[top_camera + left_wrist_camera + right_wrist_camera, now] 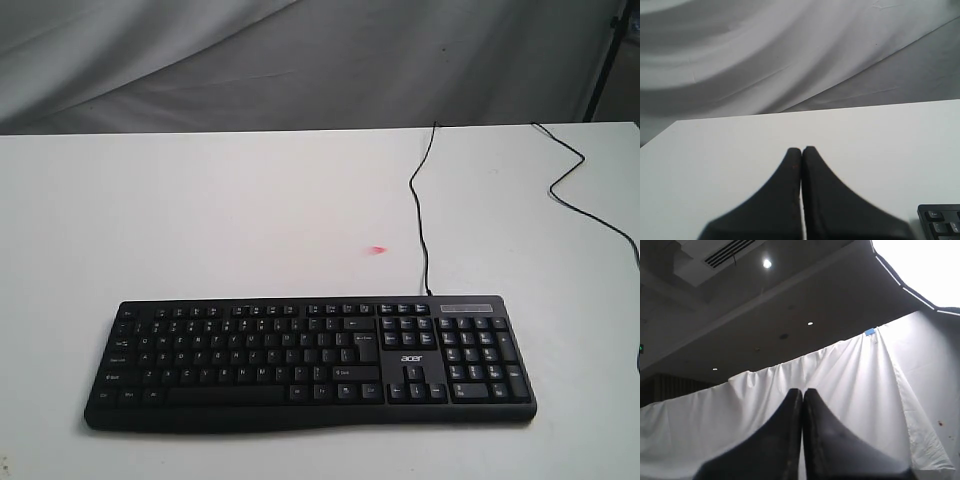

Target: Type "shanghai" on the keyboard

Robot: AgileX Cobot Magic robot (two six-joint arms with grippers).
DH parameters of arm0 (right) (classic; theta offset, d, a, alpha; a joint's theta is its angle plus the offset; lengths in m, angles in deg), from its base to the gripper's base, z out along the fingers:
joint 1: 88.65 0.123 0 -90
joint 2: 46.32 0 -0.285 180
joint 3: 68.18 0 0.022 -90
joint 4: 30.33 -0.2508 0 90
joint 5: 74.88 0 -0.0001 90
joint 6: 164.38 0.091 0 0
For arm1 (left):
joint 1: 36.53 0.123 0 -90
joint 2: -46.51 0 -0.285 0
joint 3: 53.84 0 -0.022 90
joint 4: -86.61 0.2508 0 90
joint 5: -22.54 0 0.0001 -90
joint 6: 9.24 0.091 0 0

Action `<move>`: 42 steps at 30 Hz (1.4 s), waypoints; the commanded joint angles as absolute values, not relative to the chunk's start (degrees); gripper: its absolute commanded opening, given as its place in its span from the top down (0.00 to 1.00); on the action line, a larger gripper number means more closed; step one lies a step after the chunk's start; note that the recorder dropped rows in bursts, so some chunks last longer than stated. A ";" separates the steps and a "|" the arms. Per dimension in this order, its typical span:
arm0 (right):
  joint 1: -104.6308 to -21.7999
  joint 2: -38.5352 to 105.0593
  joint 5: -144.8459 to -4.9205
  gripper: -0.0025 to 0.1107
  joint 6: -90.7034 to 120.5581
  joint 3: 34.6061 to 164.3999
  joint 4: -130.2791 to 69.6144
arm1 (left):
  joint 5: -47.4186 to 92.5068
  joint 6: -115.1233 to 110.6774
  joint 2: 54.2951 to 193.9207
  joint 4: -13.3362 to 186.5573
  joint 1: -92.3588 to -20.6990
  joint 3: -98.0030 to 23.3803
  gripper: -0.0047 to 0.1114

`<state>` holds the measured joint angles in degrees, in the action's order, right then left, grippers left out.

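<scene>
A wide black keyboard (pixel 310 360) with white legends and an "acer" logo lies near the front of the white table (pixel 200 220), its thin black cable (pixel 420 210) running to the back edge. Neither gripper appears in the exterior view. In the left wrist view my left gripper (pixel 802 149) is shut and empty over bare table, with one corner of the keyboard (pixel 940 222) at the frame's edge. My right gripper (pixel 802 390) is also shut and empty, aimed up at a white curtain and the ceiling; the keyboard is out of that view.
A small pink mark (pixel 377 250) sits on the table behind the keyboard. A second black cable (pixel 585 195) crosses the table's back right corner. Grey-white cloth (pixel 300 60) hangs behind the table.
</scene>
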<state>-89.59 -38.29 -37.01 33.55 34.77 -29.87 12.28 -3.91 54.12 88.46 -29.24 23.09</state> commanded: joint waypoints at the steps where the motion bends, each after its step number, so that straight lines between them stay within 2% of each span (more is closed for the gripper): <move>1: -89.99 -38.54 -36.18 0.98 37.18 34.61 -30.33 | 12.58 -4.07 54.30 88.43 -29.46 23.38 0.95; 9: -89.99 -38.54 -36.88 0.98 41.91 34.61 -29.43 | 12.58 -4.07 54.30 88.43 -29.46 23.38 0.95; 11: -89.88 -38.54 -38.46 0.98 49.79 34.98 -20.06 | 12.58 -4.07 54.30 88.43 -29.46 23.38 0.95; 13: -89.88 -38.54 -41.73 0.98 50.74 39.45 -10.88 | 12.58 -4.07 54.30 88.43 -29.46 23.38 0.95; 15: -89.88 -37.78 -46.13 0.98 50.74 45.18 -9.91 | 12.58 -4.07 54.30 88.43 -29.46 23.38 0.95; 22: -89.88 -11.42 -49.27 0.98 50.82 59.52 -7.63 | 12.58 -4.07 54.30 88.43 -29.46 23.38 0.95; 28: -89.88 0.94 -49.01 0.98 54.51 68.77 -2.00 | 12.58 -4.07 54.30 88.43 -29.46 23.38 0.95; 37: -89.88 10.75 -49.01 0.98 65.20 83.19 8.00 | 12.58 -4.07 54.30 88.43 -29.46 23.38 0.95; 42: -89.88 12.34 -49.28 0.98 75.22 90.61 20.23 | 12.58 -4.07 54.30 88.43 -29.46 23.38 0.95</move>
<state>-89.59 11.78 -49.23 69.45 87.19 12.60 12.28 -3.91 54.12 88.46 -29.24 23.09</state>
